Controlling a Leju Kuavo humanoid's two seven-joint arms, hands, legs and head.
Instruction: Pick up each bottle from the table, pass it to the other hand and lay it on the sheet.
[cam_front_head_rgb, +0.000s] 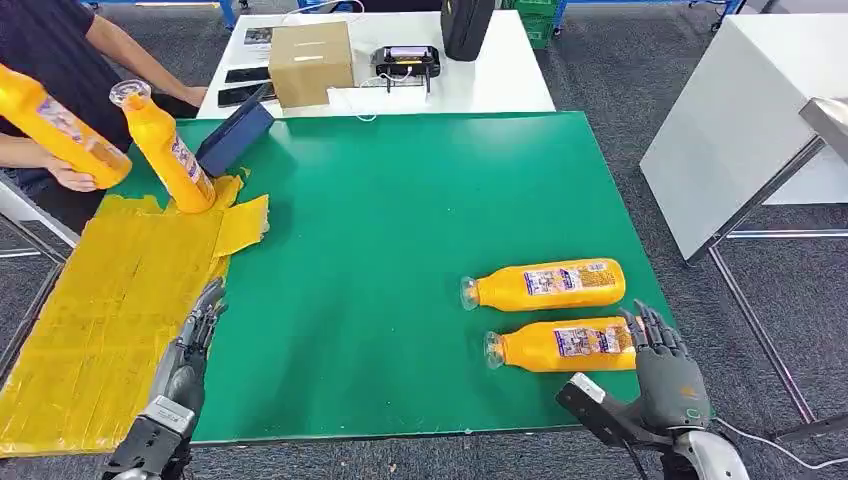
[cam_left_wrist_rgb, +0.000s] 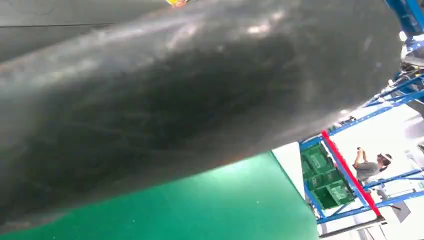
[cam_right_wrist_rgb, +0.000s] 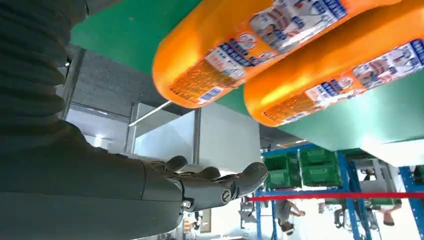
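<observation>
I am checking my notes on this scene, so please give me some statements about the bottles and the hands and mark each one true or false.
1. Two orange bottles lie on the green mat, the far bottle and the near bottle. True.
2. The right hand grips a bottle. False: it is open, at the near bottle's base.
3. A person holds two bottles, the tilted bottle and the lifted bottle, by the yellow sheet. True.
4. The left hand holds a bottle. False: it is empty, at the sheet's edge.

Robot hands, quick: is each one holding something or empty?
Left hand: open, empty, fingers out over the yellow sheet edge.
Right hand: open, empty, right beside the nearer bottle.
</observation>
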